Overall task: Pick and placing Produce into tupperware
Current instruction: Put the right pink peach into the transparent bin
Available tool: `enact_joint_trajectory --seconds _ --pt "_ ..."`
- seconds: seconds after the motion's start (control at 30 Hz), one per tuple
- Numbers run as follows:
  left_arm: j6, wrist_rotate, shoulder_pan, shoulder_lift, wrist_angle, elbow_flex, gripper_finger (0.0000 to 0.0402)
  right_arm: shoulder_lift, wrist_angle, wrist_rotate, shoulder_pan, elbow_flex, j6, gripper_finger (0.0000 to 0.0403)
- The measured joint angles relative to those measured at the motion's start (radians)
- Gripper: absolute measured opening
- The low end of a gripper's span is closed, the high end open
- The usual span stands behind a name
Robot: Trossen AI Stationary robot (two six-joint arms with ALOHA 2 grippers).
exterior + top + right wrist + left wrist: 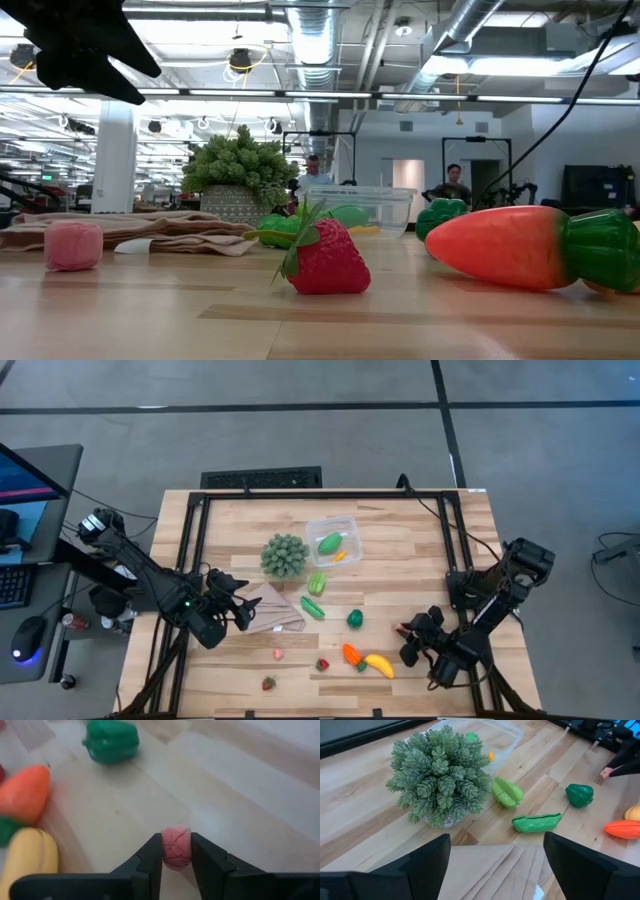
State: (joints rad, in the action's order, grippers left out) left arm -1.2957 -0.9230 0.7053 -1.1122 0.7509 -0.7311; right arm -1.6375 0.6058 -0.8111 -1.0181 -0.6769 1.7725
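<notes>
Pink and knobbly, a small round toy berry point(176, 846) sits pinched between the two dark fingers of the right gripper point(176, 855), which are closed down tight on either side of it. That gripper point(412, 632) hangs low over the pale wooden table point(400, 530), well away from the small clear square plastic tupperware point(333, 540) and on the near right side of it.

The tupperware itself stands toward the far middle of the table and already holds a light green pod-shaped toy point(329, 543) with a small orange-yellow piece point(340, 557) beside it. Just left of the tupperware is a spiky round green ball plant point(284, 555). Nearer than the tupperware lie a pale green split pod point(317, 582), then a darker green pea pod point(313, 607), and a dark green toy pepper point(354, 619). Further still from it, toward the near edge, lie an orange carrot with a green top point(351, 655) touching a yellow banana point(379, 665), plus a red strawberry point(322, 664), another red strawberry point(268, 683) and a small pink berry point(279, 654).

The left gripper point(232, 610) waits with its fingers spread wide and empty above a tan folded cloth point(270, 610), which lies to the near left of the tupperware
</notes>
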Motion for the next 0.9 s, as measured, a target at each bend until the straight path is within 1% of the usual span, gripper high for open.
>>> enact_joint_trajectory --seconds 0.23,0.3,0.67,0.9 --pt "0.0 0.0 0.0 0.0 0.0 0.0 0.031 0.085 0.059 -0.124 0.047 0.0 -0.002 0.0087" --pt "0.005 0.0 0.0 0.0 0.0 0.0 0.031 0.119 0.072 -0.161 0.063 0.0 -0.028 0.0087" --pt "0.031 -0.008 0.0 0.0 0.003 0.0 0.031 0.303 0.063 -0.266 0.215 0.0 -0.33 0.0087" --pt "0.047 -0.009 0.0 0.0 0.003 0.0 0.031 0.381 0.027 -0.275 0.343 0.0 -0.528 0.0087"
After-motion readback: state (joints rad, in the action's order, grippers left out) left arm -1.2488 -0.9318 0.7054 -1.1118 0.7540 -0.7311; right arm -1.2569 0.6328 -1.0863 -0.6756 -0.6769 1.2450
